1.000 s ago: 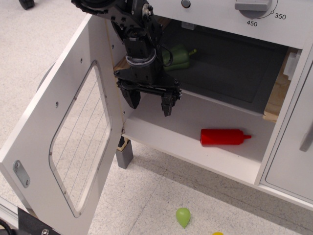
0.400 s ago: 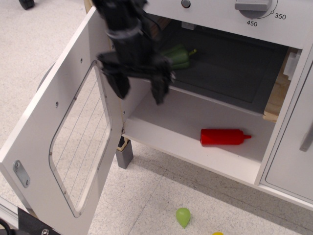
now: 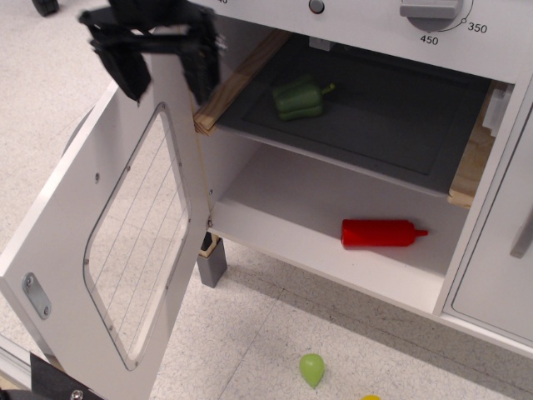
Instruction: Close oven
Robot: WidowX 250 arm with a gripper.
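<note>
The white toy oven stands open. Its door, with a rounded wire-lined window, swings out to the left. Inside, a dark grey tray rests on wood edging and holds a green pepper. My black gripper is up at the top left, over the top edge of the open door. Its two fingers are spread apart, one on each side of the door's top corner. It holds nothing. The image of the gripper is motion-blurred.
A red ketchup bottle lies on the oven's lower white shelf. A green balloon-like toy lies on the floor in front. A plain white cabinet door is at the right. Oven dials are along the top.
My gripper has pulled out of the oven cavity and moved up and left, from in front of the tray to the door's top edge. The door has not visibly moved.
</note>
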